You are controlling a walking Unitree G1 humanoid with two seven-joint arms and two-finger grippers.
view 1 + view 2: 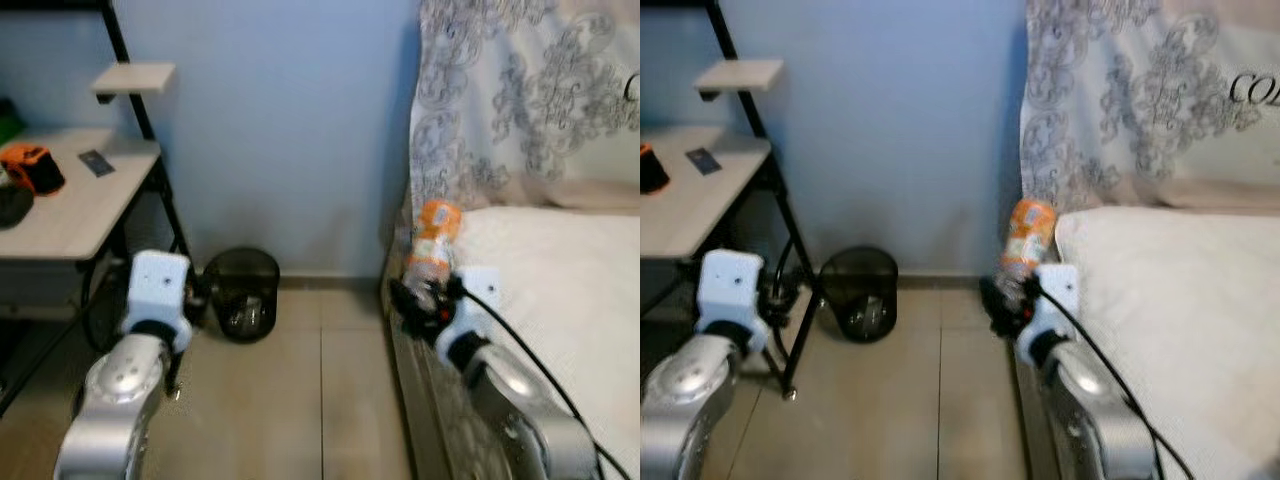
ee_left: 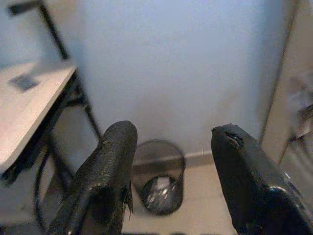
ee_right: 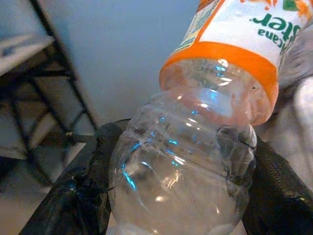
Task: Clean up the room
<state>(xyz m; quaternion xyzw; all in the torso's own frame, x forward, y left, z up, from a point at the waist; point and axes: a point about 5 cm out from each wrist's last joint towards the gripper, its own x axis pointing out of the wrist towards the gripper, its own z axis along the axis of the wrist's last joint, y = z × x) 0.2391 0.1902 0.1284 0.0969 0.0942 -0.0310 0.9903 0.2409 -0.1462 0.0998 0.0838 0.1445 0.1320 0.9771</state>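
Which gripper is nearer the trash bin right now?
Left. The left gripper hangs open short of and above the black mesh trash bin; the right gripper is across the floor by the bed, clamping an empty plastic bottle.

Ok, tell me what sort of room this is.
Most likely a bedroom: a bed with a white cover and a patterned pillow, a small desk by the blue wall, and a mesh wastebasket on the tiled floor.

Pale desk left, patterned curtain above white bed.
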